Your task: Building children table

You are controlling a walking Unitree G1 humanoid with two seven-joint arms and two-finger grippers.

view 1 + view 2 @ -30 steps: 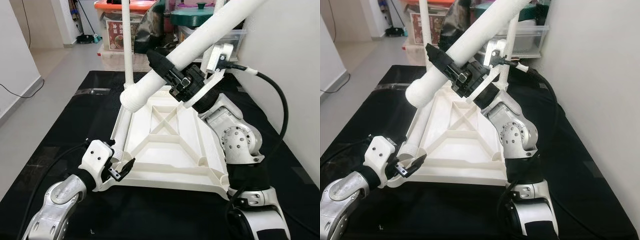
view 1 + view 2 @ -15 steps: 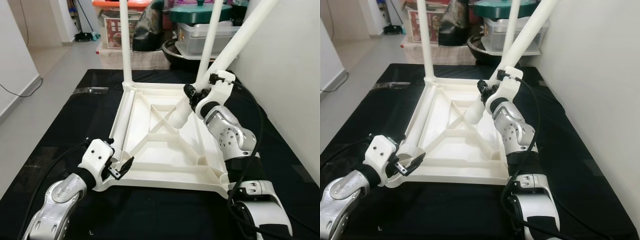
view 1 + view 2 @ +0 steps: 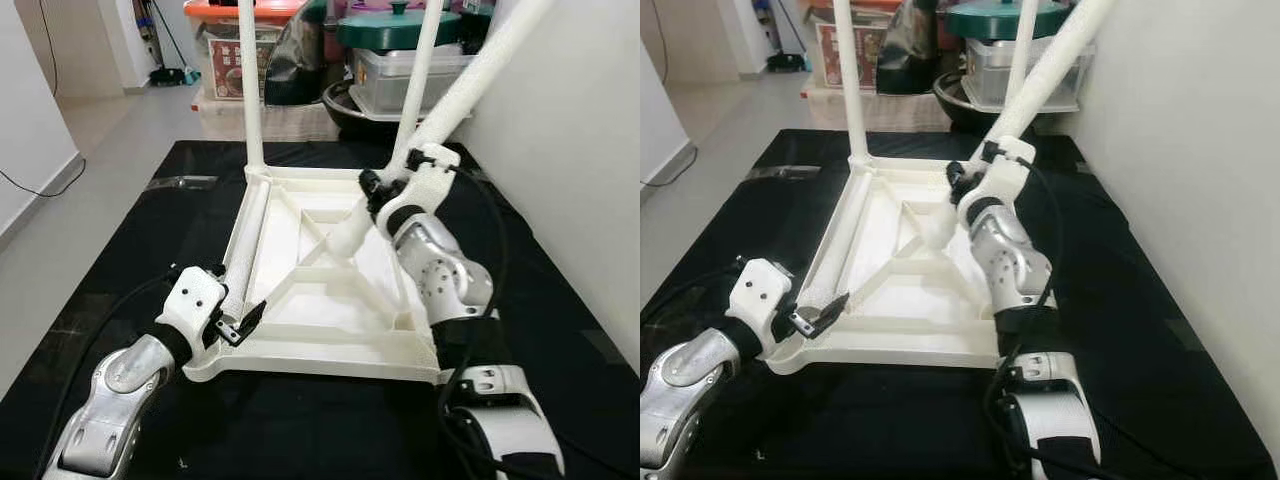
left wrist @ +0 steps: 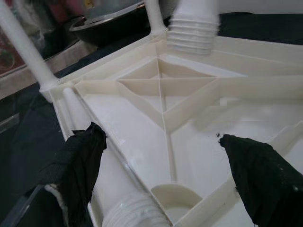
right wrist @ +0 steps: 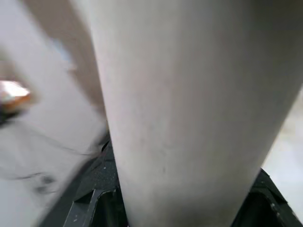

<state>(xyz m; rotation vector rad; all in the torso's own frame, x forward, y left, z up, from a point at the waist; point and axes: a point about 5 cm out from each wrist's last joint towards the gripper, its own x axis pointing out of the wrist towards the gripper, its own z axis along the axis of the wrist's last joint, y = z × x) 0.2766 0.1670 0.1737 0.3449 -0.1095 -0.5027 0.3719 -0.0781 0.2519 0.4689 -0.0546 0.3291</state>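
I see the white plastic table top (image 3: 330, 300) lying upside down on a black-covered table, its ribbed underside facing up. 2 legs (image 3: 252, 90) already stand upright in the far corner sockets. A 3rd, loose leg (image 3: 246, 250) lies along the top's left edge, its threaded end toward the near left corner.

The right claw (image 3: 385, 190) is over the far right part of the top, closed around a 4th leg (image 3: 450, 100). That leg slants up and to the right out of frame; its threaded lower end (image 3: 345, 240) hangs just above the middle ribs, tilted, not seated in any socket.

The left claw (image 3: 235, 325) sits at the near left corner of the top, beside the lying leg's end. Its fingers are spread wide with nothing between them.

The left wrist view adds what the head views do not: both black fingers (image 4: 78, 165) well apart, a half-round recess (image 4: 170, 196) between them against the inner ribs, and the held leg's threaded end hovering over the crossed ribs. The right wrist view shows the leg's white shaft (image 5: 189, 104) close up, with the black claw body (image 5: 99, 198) at its base; I cannot make out the fingertips there.

Beyond the black-covered table stand storage boxes (image 3: 240, 50) and a lidded pot (image 3: 400, 25).
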